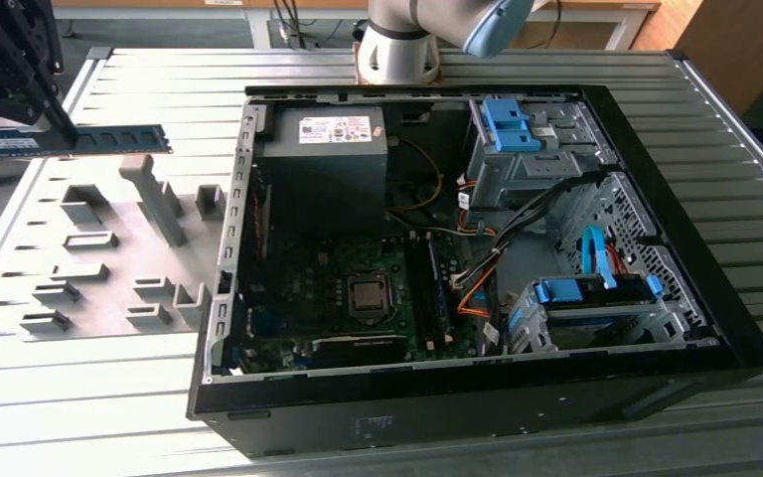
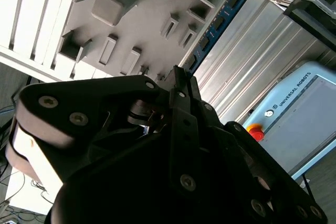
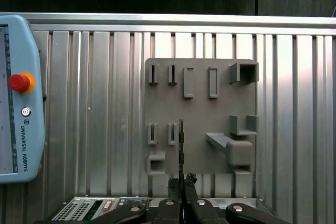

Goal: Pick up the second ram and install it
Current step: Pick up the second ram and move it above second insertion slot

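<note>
While the gripper [image 1: 61, 134] is pinching the second ram [image 1: 116, 138] near the middle, the stick is hanging level in the air over the far edge of the grey holder plate [image 1: 103, 263]. It is hanging to the exterior view's left of the open computer case [image 1: 699, 298] on the ribbed tabletop [image 1: 90, 417]. The frame edge is cutting off most of the gripper there. In the first wrist view the ram [image 3: 181, 140] is showing edge-on as a thin dark line. In the second wrist view the gripper [image 2: 181, 74] is hiding the held part. The slots on the motherboard [image 1: 342, 298] are dark but can be made out in the exterior view.
</note>
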{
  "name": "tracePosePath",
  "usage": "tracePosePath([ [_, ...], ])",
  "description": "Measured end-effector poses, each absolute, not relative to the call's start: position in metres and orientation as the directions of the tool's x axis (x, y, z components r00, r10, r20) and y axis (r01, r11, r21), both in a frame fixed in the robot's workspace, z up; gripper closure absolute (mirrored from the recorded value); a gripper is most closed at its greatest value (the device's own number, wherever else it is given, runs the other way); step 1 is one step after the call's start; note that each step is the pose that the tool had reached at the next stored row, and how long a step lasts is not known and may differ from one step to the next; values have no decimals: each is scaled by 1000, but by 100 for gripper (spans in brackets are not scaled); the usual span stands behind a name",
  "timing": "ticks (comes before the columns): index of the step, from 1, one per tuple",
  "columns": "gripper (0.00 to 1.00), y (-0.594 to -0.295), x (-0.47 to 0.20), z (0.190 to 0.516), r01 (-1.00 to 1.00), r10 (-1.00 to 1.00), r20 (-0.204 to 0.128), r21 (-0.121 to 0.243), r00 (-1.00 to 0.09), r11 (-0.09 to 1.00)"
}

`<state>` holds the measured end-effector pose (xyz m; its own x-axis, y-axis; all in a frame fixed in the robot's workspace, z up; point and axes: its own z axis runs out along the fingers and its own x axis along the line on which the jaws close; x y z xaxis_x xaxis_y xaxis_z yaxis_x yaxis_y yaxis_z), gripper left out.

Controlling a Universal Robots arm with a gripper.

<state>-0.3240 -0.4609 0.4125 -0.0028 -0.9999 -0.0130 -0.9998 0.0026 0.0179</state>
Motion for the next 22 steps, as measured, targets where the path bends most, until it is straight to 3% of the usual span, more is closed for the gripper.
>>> tracePosePath([
  [22, 86, -461, -313, 412, -1000, -1000, -13, 18, -3, 3],
])
